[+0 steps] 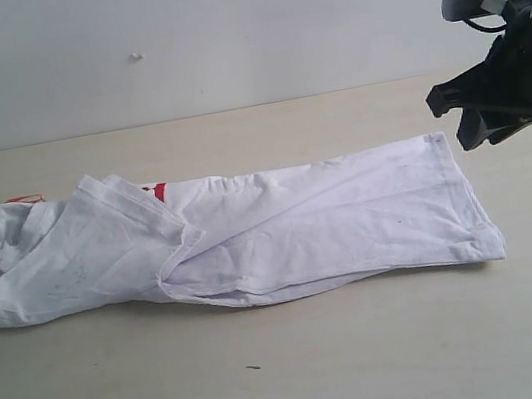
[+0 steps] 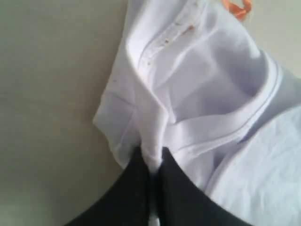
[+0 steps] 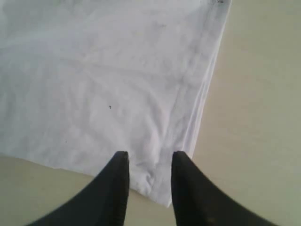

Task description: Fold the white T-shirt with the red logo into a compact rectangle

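The white T-shirt (image 1: 281, 232) lies flat on the tabletop (image 1: 293, 367) as a long band from the left side to the right side, with the collar end at the left and the hem end at the right. The cloth is light, thin and very soft. I judge that it will sag and wrinkle when it is lifted, and that its loose layers can slide apart, so it is better to take it at a seam or at a corner where the layers lie together. The left tool (image 2: 151, 162) is closed on a ridge of the shirt near the collar and pinches it tightly. The right tool (image 3: 149, 157) hangs above the near right hem corner with its jaws apart and holds nothing. This corner, with the stitched hem, looks like a good place to grip. Only a small piece of the red logo (image 1: 155, 191) shows under a folded flap, so the lettering cannot be read. The orange neck tag (image 2: 237, 7) is cut off at the picture edge, and the left tool is mostly outside the exterior view.
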Robot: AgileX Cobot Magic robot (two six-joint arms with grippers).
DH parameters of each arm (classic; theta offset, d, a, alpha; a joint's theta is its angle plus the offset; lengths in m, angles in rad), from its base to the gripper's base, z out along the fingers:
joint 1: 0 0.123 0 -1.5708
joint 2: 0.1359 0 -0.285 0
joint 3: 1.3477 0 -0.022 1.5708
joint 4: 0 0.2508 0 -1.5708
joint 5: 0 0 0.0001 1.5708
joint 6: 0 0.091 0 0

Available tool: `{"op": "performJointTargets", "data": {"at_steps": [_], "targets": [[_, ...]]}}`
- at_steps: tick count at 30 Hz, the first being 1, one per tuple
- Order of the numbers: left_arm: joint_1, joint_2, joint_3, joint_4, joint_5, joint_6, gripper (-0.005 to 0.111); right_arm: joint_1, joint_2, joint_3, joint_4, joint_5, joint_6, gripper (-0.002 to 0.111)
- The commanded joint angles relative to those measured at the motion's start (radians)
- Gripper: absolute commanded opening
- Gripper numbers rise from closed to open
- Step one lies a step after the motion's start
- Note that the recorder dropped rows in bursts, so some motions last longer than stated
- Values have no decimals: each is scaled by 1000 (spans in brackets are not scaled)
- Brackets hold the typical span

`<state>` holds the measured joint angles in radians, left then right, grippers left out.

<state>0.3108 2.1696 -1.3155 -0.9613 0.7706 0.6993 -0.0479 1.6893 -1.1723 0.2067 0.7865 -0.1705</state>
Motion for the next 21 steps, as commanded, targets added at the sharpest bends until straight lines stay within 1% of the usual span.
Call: {"op": "performJointTargets", "data": {"at_steps": [1, 5, 10, 13, 17, 18, 19, 21], "targets": [[-24, -52, 1, -60, 37, 19, 0, 1, -15, -2, 3, -11, -4, 32], [-77, -111, 1, -76, 46, 19, 0, 1, -19, -2, 3, -11, -1, 32], [-181, -210, 1, -100, 46, 25, 0, 1, -25, -2, 3, -9, -1, 32], [-269, -269, -1, -102, 38, 25, 0, 1, -51, -2, 10, -23, -1, 32], [-386, -323, -41, -102, 36, 18, 0, 1, -91, -2, 22, -42, -1, 32], [-428, -330, -57, -105, 36, 18, 0, 1, -101, -2, 22, -46, 1, 32], [-451, -331, -70, -107, 36, 15, 0, 1, -110, -2, 22, -50, 9, 32], [-536, -331, -104, -107, 31, -4, 0, 1, -127, -2, 22, -59, 11, 32]]}}
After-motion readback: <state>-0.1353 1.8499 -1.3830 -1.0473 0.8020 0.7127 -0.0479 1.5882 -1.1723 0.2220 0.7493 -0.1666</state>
